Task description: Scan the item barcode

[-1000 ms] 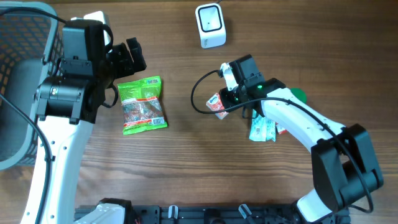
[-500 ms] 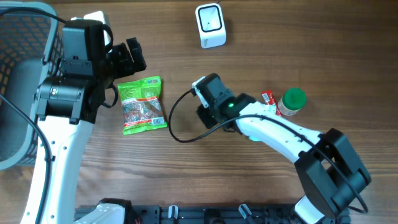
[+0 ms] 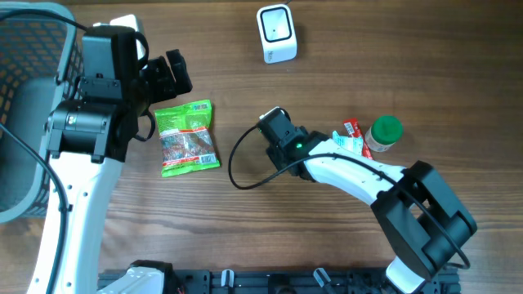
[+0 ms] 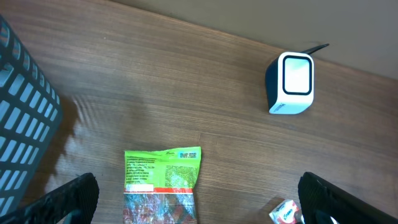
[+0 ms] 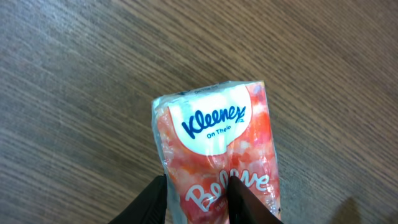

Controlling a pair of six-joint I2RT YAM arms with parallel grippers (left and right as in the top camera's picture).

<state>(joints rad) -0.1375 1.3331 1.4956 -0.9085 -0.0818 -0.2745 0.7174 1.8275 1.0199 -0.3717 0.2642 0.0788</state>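
Pink and white plastic is filling the right wrist view: the soft pink-and-white Kleenex tissue pack (image 5: 217,149) is sitting at the fingers of the right pincer (image 5: 198,200), which is narrowed down and closing over the pack's lower end, not yet gripping it, one finger (image 5: 152,199) over its printed face. Wood grain is showing behind the pack, and I cannot tell whether it is touching the surface. From overhead, the right wrist is covering the pack near the middle of the brown wooden worktop (image 3: 204,233). The white box-shaped barcode scanner (image 3: 276,33) is standing well apart from it, up at the far edge. Over on the left, the left pincer (image 3: 167,75) is gaping fully wide and gripping nothing, hanging just beyond the top of the flat green foil snack packet (image 3: 188,137). The grey mesh basket (image 3: 29,49) is sitting at the far left corner. A green-capped bottle (image 3: 384,132) is standing at the right.
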